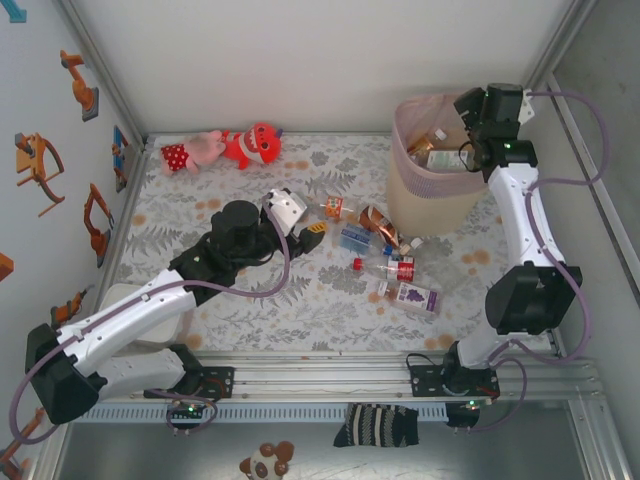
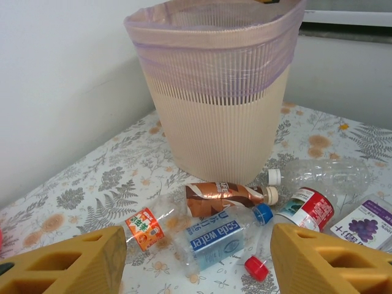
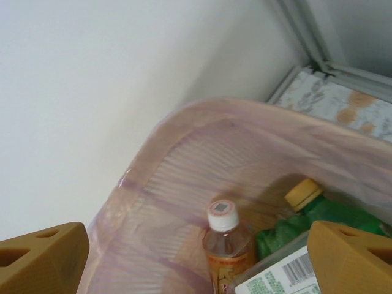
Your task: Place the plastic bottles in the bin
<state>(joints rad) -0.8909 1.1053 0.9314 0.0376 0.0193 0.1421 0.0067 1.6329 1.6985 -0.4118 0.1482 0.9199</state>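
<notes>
1. Strewn on the flowered table [image 1: 250, 290] at the foot of the bin [image 2: 220, 122] are a blue-label bottle [image 2: 214, 236], a brown bottle [image 2: 223, 195], an orange-label bottle [image 2: 146, 228], a red-label bottle [image 2: 309, 208] and a grape-label bottle [image 2: 367, 223], all lying on their sides.
2. Inside the bin, a white-capped bottle [image 3: 223, 239] stands upright beside a green bottle [image 3: 306, 214] with a yellow cap.
3. My left gripper [image 2: 196, 260] hovers well above the table, its fingers parted and empty.
4. The blue-label bottle lies straight ahead of that gripper and well below it, roughly centred in the gap.
5. Its long axis slants from near-left to far-right, with the blue cap toward the bin. That puts it neither along nor squarely across the line between my fingers. I judge that the wrist needs a turn before I close across the bottle's body.
6. My right gripper [image 3: 196, 263] hangs over the bin's mouth with its fingers spread wide and nothing between them.
7. My left arm is the nearer one, just beside the cluster, and the bin stands beyond the bottles from it.
8. Two plush toys [image 1: 225, 148] sit side by side in the far corner.
</notes>
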